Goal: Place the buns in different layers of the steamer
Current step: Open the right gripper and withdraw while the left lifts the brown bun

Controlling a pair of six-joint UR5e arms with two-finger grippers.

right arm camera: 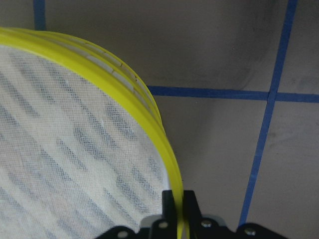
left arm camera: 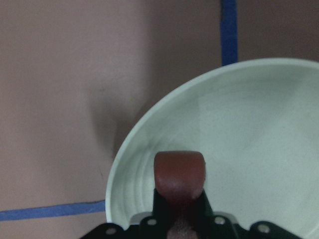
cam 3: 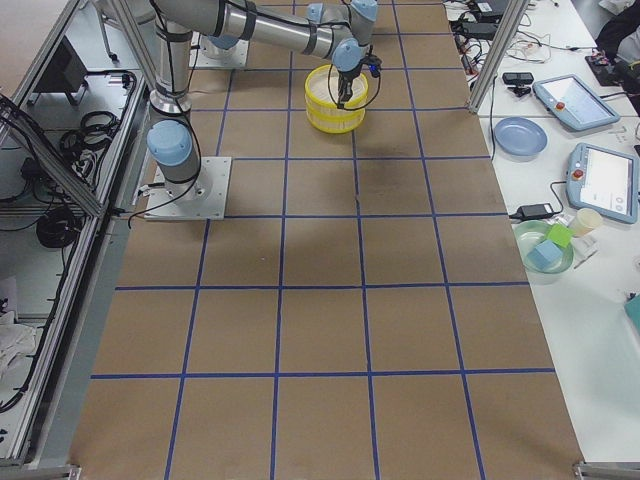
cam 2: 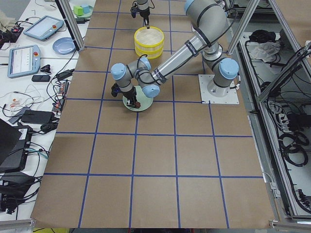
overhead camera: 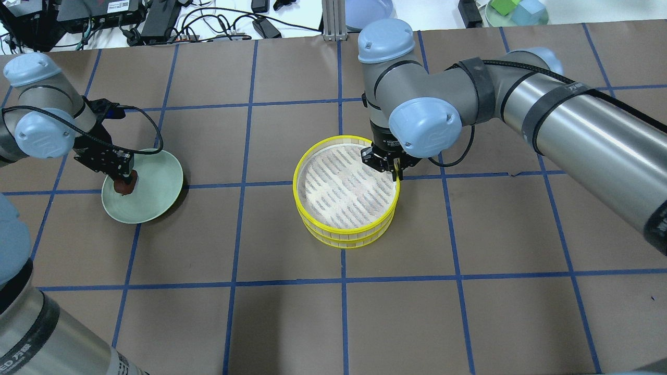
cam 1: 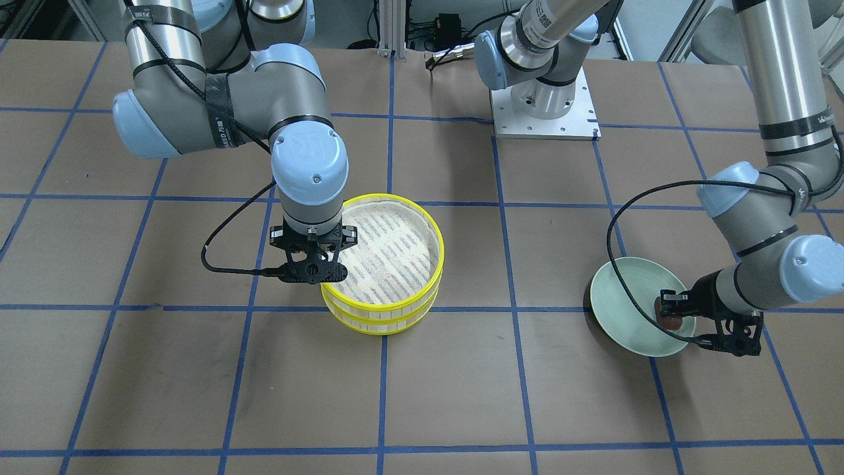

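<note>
Two yellow-rimmed round slatted baskets [overhead camera: 341, 235] sit stacked, cloth-lined. A dark reddish-brown puck-like bun [overhead camera: 125, 183] sits at nine o'clock on the green plate [overhead camera: 161, 194].

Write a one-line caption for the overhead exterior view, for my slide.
Left hand grips the brown bun at the green plate; right hand clamps the rim of the top steamer layer.

This is a robotics lab, not a kitchen. Two grey industrial robot arms [overhead camera: 573, 125] rise from separate steel base plates [cam 1: 544, 109] bolted to a long table [cam 1: 461, 396], which is papered in brown and marked into squares with blue tape [cam 1: 389, 165]. Aluminium frame posts [cam 2: 68, 22] stand at its edges. On the white side bench lie teach pendants [cam 3: 605, 180], and beyond the far edge there is a tangle of cables and power bricks [overhead camera: 208, 23]. Cable bundles [cam 2: 291, 145] hang from the rack behind the robot.
</note>
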